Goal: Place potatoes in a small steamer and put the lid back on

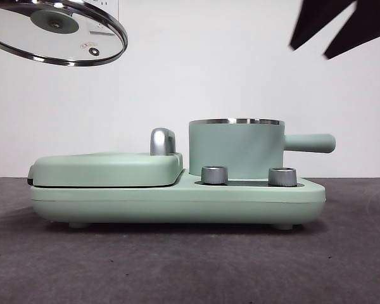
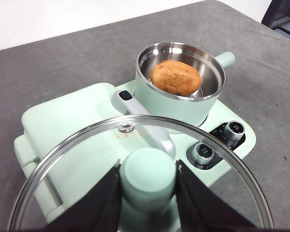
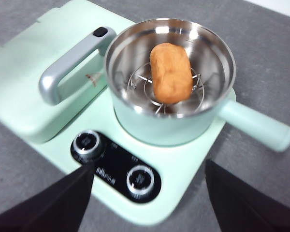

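**A:** One potato [image 3: 171,73] is in, lying on the wire rack [image 3: 145,87] inside the steamer [image 1: 235,151]. Pot sits on the cooker base [image 1: 177,202], on the bench [image 1: 190,266], handle sticking out sideways. Lid [image 1: 54,31] isn't on yet.

**B:** Where's the lid?

**A:** Up in the air, high and well off to the grill side of the pot, tilted. Left tool [image 2: 147,181] has it, both jaws pressed on the green knob [image 2: 147,176], glass disc hanging below the wrist.

**B:** Right tool?

**A:** Right tool [image 3: 150,193] is above the dial end of the base, jaws spread wide, holding nothing, touching nothing. Probably the dark shape at the top corner in the front view. It's on the move.

**B:** So the step is lid on. Notes?

**A:** Level the lid first; it's canted now and a tilted steel rim would catch the pot rim on one side. Carry it across above the chrome grill handle [image 1: 163,142], which stands right beside the pot. Centre the knob over the potato, then lower straight until the rims meet all round. Potato top looks below the rim from the wrist views, so I expect clearance, but can't confirm from the front. Let go only once seated. Glass on steel slides easily.

**B:** Risks?

**A:** Nudging the pot off its spot, or the lid resting skewed.
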You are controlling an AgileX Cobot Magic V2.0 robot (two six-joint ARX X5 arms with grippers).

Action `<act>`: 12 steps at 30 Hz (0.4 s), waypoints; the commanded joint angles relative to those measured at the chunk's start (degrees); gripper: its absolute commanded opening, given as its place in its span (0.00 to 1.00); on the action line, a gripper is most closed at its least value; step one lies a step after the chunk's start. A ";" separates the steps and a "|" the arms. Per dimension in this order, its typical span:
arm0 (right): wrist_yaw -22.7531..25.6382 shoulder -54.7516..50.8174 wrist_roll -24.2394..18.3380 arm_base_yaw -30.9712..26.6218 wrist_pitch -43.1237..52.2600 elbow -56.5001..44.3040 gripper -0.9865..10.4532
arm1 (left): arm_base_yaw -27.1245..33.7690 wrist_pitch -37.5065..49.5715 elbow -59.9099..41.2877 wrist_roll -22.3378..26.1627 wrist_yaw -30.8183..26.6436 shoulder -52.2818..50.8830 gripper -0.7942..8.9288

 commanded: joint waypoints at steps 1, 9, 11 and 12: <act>-0.26 -6.51 1.25 0.24 0.59 -3.15 0.39 | -0.79 1.51 0.90 -0.17 0.66 -0.07 0.09; 0.13 -23.30 1.88 0.24 -9.01 -7.10 0.39 | -4.31 2.43 0.90 0.02 0.66 0.85 0.09; 0.46 -26.67 2.08 0.24 -11.69 -7.10 0.39 | -5.60 3.61 0.90 0.04 0.66 1.68 0.09; 0.46 -28.17 2.10 0.24 -12.90 -7.10 0.39 | -6.27 4.59 0.90 0.02 0.66 2.23 0.09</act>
